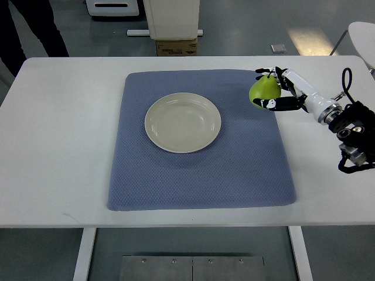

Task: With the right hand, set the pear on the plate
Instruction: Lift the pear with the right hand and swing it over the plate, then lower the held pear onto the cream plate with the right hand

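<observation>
A green pear [263,91] is in my right hand [274,89] near the back right corner of the blue mat [199,170]. The fingers curl around the pear from both sides. The hand's arm comes in from the right edge. A cream plate [183,122] sits on the mat, left of the pear and apart from it, with nothing on it. Whether the pear rests on the mat or is lifted off it I cannot tell. The left arm is not in view.
The mat lies on a white table [58,146]. A person's dark legs [29,29] stand beyond the table's back left corner. A white cabinet with a cardboard box [176,45] stands behind the table. A white round object [364,36] shows at the right edge.
</observation>
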Motion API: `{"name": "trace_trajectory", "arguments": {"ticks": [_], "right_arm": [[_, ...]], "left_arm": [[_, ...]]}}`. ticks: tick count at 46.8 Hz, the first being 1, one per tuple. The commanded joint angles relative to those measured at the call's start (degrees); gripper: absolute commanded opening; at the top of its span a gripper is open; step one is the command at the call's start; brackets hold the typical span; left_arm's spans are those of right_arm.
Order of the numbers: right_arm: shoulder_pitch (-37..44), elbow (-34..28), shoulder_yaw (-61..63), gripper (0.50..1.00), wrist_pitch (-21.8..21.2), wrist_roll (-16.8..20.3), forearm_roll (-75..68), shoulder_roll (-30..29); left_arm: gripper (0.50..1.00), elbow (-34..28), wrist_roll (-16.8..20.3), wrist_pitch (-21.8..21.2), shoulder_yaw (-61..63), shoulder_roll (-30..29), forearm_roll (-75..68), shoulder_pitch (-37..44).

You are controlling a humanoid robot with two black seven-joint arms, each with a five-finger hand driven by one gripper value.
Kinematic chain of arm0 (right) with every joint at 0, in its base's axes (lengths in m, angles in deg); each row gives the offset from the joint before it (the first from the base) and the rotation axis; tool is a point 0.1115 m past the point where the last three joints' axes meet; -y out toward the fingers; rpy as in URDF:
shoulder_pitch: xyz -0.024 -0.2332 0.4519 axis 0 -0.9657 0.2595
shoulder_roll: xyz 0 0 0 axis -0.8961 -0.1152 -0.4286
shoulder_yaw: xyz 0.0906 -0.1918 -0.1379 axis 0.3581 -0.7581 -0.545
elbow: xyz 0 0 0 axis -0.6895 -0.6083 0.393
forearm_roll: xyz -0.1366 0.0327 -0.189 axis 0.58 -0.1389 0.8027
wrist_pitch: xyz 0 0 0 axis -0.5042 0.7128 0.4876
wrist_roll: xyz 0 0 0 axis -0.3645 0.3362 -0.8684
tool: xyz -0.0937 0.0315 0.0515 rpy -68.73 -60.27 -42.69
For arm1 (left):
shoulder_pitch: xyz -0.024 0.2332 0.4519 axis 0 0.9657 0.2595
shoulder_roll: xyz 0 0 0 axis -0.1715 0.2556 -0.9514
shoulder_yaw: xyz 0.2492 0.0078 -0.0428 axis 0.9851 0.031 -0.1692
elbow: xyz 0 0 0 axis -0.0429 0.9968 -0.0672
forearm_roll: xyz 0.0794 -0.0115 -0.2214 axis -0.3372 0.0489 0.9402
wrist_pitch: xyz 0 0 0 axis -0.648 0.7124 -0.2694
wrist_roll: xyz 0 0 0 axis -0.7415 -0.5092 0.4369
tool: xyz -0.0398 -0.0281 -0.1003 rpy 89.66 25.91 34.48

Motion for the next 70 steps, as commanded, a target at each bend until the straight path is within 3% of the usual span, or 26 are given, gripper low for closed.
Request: {"name": "trace_trajectory", "arguments": {"ticks": [1,16,28,54,70], "right_arm": [[1.58,0.32,0.04,0.5,-1.45,0.1,-0.82,1.34],[7.91,7.35,0.3,0.5,-10.15,0.89,-2.23,4.07],[8.0,7.36,1.09,0.5,-10.6,2.12,-2.32,3.01],[11.87,7.71,2.23,0.5,-9.81,5.37,-2.23,-14.65],[12.49,9.11,1.53,0.5,-9.81,5.46,-2.14,-20.72]], "left_arm": [[1.0,0.0,0.0,0.0,0.0,0.0,0.0,-0.01],[1.0,0.0,0.0,0.0,-0.09,0.0,0.0,-0.01],[1.0,0.0,0.0,0.0,0.0,0.0,0.0,-0.01],[1.0,0.0,0.0,-0.09,0.0,0.0,0.0,-0.01],[1.0,0.0,0.0,0.0,0.0,0.0,0.0,-0.01]]}}
